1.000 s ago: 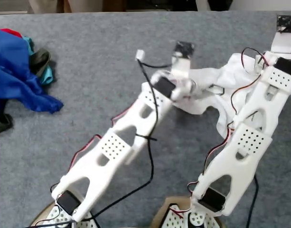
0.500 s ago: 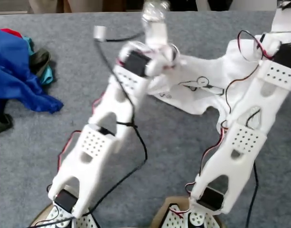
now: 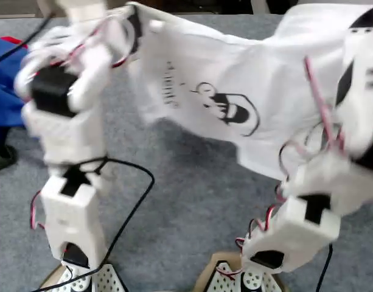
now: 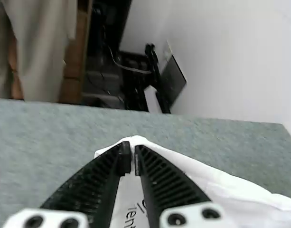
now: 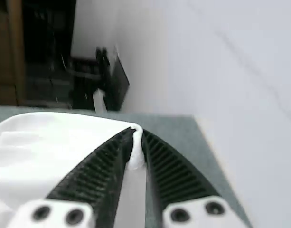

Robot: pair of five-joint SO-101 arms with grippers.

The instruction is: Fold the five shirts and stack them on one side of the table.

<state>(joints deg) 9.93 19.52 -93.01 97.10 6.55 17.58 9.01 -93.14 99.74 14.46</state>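
Observation:
A white shirt (image 3: 235, 97) with a black printed figure hangs stretched in the air between both raised arms. My left gripper (image 4: 132, 151) is shut on one corner of the white shirt (image 4: 192, 175), seen in the high view at the upper left (image 3: 137, 21). My right gripper (image 5: 137, 135) is shut on another edge of the white shirt (image 5: 45, 142); that arm stands tall at the right (image 3: 362, 73). A heap of other shirts, mostly blue (image 3: 6, 91), lies at the table's left edge, partly hidden behind the left arm.
The grey table (image 3: 192, 201) lies bare in front of the hanging shirt. Black cables (image 3: 131, 201) trail by the left arm's base. Dark equipment (image 4: 154, 71) and a white wall stand beyond the table's far edge.
Both arms have swung up and apart, lifting the white shirt off the table and spreading it out in the air. The left arm moved far to the left.

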